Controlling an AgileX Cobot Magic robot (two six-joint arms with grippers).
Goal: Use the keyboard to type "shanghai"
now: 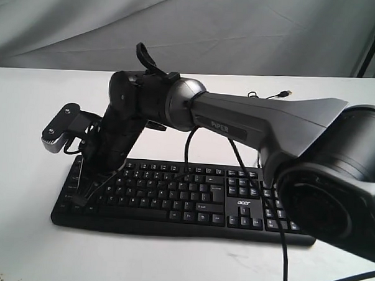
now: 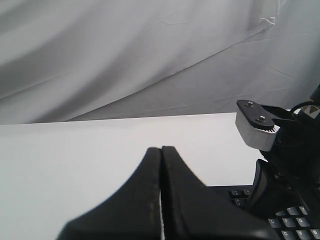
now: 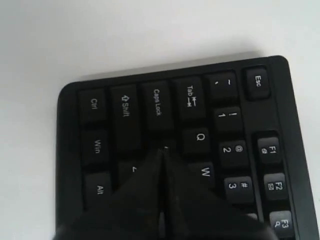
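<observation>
1. Exterior: keyboard [image 1: 191, 196] lies flat on the table [image 1: 21, 245], front centre. Right arm [image 1: 250, 121] reaches across to its left end, and the right gripper [image 1: 84, 189] points down at the keys there. Left gripper is out of frame.
2. Left wrist: left gripper [image 2: 161, 165] is clenched and empty, over the table [image 2: 75, 160] off the keyboard [image 2: 290, 220] corner.
3. Right wrist: right gripper [image 3: 162, 160] is clenched to one point, grasping nothing. Its tip is by Caps Lock [image 3: 157, 102] and Q [image 3: 200, 136]; the key under it is hidden.
4. My read: light, stiff plastic that may skid. No grasp needed. Poke key centres straight down, lightly.
</observation>
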